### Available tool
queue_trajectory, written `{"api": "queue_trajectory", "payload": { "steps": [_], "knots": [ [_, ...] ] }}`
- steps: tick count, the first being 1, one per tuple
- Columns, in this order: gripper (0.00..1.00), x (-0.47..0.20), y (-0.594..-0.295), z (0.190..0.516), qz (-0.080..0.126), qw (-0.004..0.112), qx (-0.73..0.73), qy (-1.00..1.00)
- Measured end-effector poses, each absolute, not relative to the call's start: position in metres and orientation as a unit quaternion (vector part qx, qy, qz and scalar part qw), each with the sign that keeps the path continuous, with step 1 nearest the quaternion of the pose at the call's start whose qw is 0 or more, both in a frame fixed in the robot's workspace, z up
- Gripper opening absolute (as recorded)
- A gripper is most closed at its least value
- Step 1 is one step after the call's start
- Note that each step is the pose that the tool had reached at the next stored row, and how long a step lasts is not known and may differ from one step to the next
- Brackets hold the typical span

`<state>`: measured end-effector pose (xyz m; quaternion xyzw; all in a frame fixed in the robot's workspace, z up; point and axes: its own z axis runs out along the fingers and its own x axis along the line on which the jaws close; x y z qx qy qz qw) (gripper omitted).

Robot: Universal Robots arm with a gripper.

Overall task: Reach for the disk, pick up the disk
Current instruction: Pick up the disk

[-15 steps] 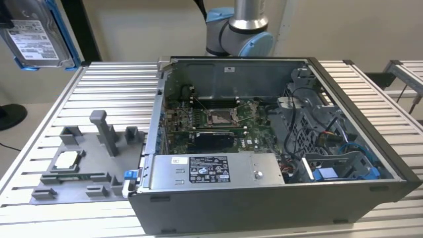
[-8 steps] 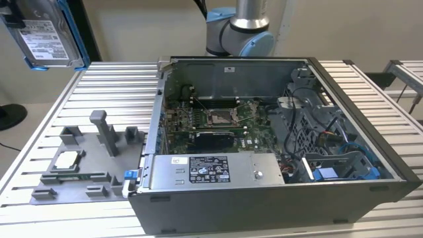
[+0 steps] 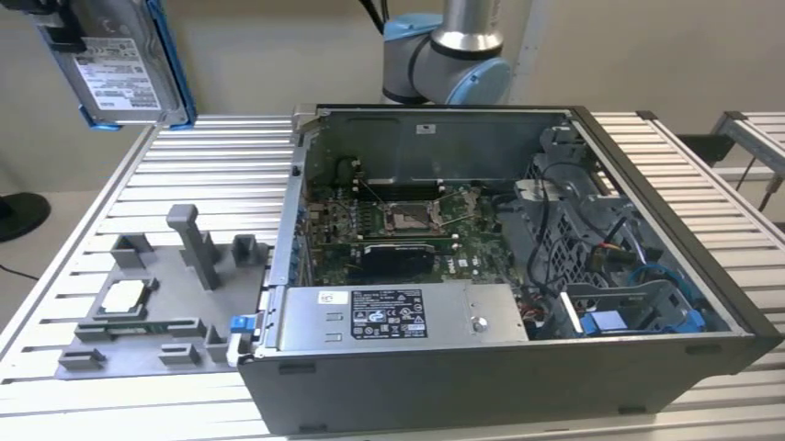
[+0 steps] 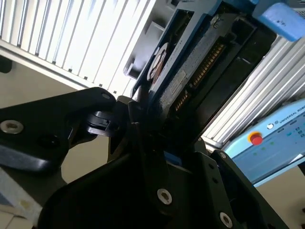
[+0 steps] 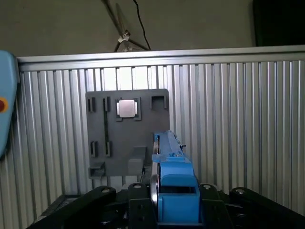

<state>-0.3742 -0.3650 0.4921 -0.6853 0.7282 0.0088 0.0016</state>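
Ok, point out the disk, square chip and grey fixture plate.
the disk (image 3: 117, 73), exterior view, white label.
the square chip (image 5: 127, 108), first wrist view, silver top.
the grey fixture plate (image 5: 128, 136), first wrist view, bare middle.

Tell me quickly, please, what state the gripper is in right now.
Gripper: jaws closed on the flat rectangular silver metal disk with a blue plastic bracket, held in the air above the table.
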Motion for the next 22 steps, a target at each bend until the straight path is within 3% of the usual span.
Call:
{"api": "queue_trajectory", "payload": {
  "steps": [22],
  "knots": [
    [0.0,-0.288,-0.365,0.492,0.009,0.002,-0.685,0.728]
  ]
}}
